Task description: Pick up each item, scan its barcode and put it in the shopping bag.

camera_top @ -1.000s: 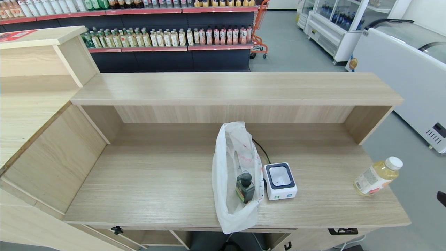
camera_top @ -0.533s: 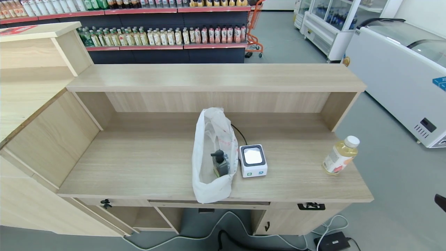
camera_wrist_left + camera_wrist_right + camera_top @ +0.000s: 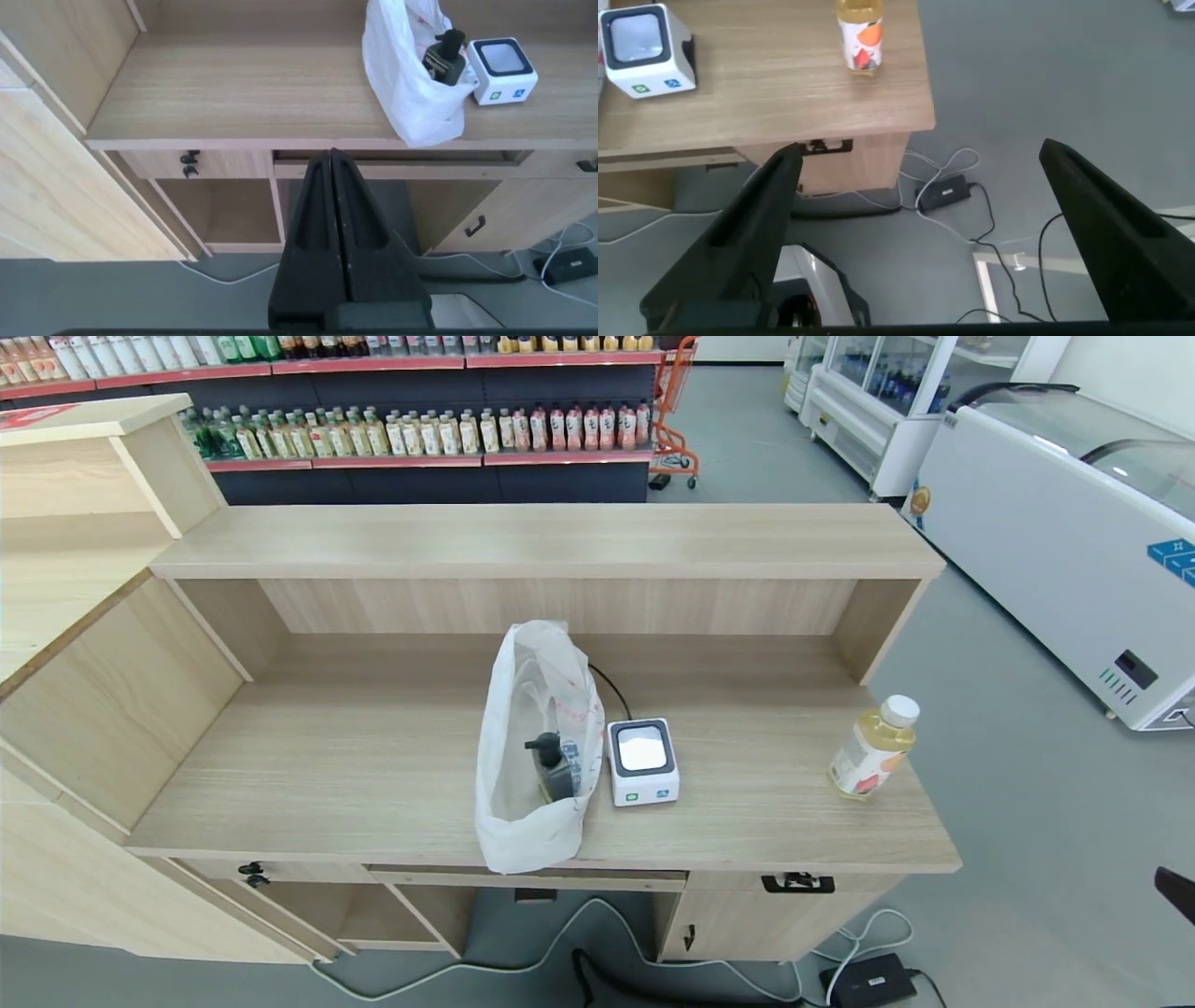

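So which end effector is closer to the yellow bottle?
Right. The right end effector hangs off the counter corner by the yellow bottle; the left end effector is before the shopping bag.

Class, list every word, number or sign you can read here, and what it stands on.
No text reads clearly.
Red print on the shopping bag: too blurred.
Label on the yellow drink bottle: too small.
Green and blue marks on the scanner: no legible words.
Blue sticker on the chest freezer: unreadable.

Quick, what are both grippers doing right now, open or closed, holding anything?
Left gripper: shut, fingers pressed together, holding nothing.
Right gripper: open wide, holding nothing.
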Motion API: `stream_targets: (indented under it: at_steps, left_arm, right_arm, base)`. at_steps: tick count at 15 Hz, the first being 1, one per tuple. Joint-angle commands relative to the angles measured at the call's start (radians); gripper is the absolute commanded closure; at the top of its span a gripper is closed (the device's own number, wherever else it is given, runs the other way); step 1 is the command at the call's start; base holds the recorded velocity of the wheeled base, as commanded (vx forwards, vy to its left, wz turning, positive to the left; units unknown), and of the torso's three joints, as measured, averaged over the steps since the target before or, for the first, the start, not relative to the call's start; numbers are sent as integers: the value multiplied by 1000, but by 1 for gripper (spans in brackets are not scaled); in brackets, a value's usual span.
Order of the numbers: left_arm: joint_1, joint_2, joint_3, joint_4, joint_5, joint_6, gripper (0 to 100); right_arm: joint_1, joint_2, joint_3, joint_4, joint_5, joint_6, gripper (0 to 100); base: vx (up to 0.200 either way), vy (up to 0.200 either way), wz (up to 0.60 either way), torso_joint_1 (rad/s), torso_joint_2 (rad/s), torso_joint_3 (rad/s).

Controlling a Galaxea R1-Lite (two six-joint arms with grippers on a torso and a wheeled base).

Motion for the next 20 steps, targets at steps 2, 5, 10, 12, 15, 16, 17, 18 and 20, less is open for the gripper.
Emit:
stream_targets:
  at_steps: [2, 5, 10, 12, 15, 16, 17, 18, 20]
  left_arm:
    - [-1, 0, -1, 0, 0, 0, 100]
    - [-1, 0, 0, 0, 0, -3, 100]
    - [-1, 1, 0, 1, 0, -5, 100]
    - [-1, 3, 0, 1, 0, -5, 100]
    - [-1, 1, 0, 0, 0, -5, 100]
    - [-1, 1, 0, 0, 0, -6, 100]
    - [-1, 1, -1, 0, 0, -6, 100]
    - [-1, 1, 0, 1, 0, -6, 100]
    - [-1, 1, 0, 0, 0, -5, 100]
  right_arm:
    - [0, 2, 8, 0, 0, 0, 0]
    - [0, -5, 21, 0, 0, 2, 0]
    - [0, -5, 27, 0, 0, 3, 0]
    - [0, -7, 30, 0, 0, 3, 0]
    - [0, -8, 39, 0, 0, 3, 0]
    - [0, -8, 41, 0, 0, 5, 0]
    - [-1, -5, 41, -1, 0, 5, 0]
    - [-1, -4, 42, -1, 0, 5, 0]
    - [-15, 10, 56, -3, 6, 6, 0]
  base:
    - [0, -200, 0, 2, 2, 5]
    - [0, -133, 0, 2, 0, 3]
    - [0, 0, 0, 0, 0, 0]
    - [200, 0, 0, 2, 7, 2]
    - [200, 0, 0, -9, -2, 2]
    - [0, 0, 0, 0, 0, 0]
    - [0, 0, 0, 0, 0, 0]
    - [0, 0, 0, 0, 0, 0]
    - [0, 0, 0, 0, 0, 0]
